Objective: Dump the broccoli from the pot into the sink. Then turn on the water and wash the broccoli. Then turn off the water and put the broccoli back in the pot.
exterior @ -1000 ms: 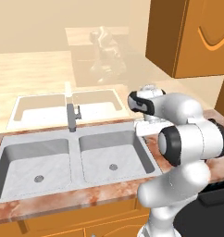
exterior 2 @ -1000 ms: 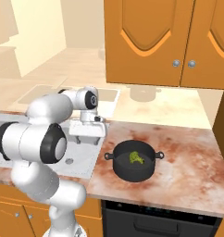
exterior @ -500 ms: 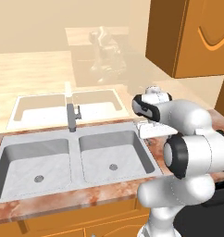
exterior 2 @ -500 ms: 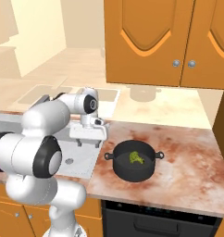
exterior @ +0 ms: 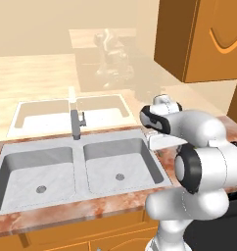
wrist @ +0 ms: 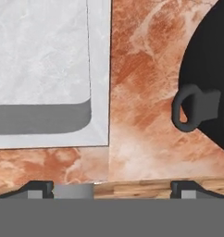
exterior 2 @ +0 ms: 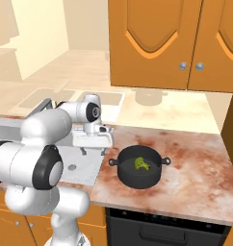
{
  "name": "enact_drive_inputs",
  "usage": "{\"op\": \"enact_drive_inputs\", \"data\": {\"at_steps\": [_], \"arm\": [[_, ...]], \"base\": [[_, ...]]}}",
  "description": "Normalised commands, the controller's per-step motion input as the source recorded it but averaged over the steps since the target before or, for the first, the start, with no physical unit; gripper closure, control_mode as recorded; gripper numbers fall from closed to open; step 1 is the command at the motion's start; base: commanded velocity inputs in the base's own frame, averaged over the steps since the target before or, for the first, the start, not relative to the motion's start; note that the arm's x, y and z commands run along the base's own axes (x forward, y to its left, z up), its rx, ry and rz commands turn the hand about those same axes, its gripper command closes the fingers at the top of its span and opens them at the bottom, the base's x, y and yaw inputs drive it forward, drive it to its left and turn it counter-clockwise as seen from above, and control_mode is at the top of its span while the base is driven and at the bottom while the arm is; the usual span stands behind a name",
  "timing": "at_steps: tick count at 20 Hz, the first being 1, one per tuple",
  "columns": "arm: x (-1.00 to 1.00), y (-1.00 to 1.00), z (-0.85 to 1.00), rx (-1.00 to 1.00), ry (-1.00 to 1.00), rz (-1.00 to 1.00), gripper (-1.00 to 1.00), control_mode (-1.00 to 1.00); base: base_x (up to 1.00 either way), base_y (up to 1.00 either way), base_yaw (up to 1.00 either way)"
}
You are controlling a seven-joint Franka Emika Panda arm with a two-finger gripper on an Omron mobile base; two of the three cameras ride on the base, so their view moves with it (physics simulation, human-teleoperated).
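So the hand [exterior 2: 92, 144] hangs over the counter [exterior 2: 186, 158] between sink [exterior: 81, 169] and pot [exterior 2: 139, 168], fingers spread wide and holding nothing; my guess is it's lining up on the pot's near handle [wrist: 190, 111]. The broccoli [exterior 2: 141, 164] sits inside the pot, so nothing's dumped yet. Faucet [exterior: 76, 122] looks dry. Marbled reddish counter, orange wood cabinets [exterior 2: 176, 43] above at the back.

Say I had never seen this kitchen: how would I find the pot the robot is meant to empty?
Start at the grey double sink set in the reddish marble counter and look along the counter to its right. There, below the orange wall cabinets, stands the pot. It is squat, round and black with small side handles, and a yellow-green broccoli floret lies inside it.
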Motion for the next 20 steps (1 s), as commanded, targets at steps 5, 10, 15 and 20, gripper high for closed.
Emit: {"op": "enact_drive_inputs", "data": {"at_steps": [5,10,15,20], "arm": [[0.0,-0.26,-0.01,0.0,-0.06,0.07,-1.0,-1.0],[0.03,-0.31,-0.01,0.0,-0.02,0.09,-1.0,-1.0],[0.18,-0.17,-0.12,0.02,0.0,0.12,-1.0,-1.0],[0.16,-0.17,-0.15,0.04,0.0,0.14,-1.0,-1.0]], "base": [[0.0,0.0,0.0],[0.0,0.0,0.0],[0.0,0.0,0.0],[0.0,0.0,0.0]]}}
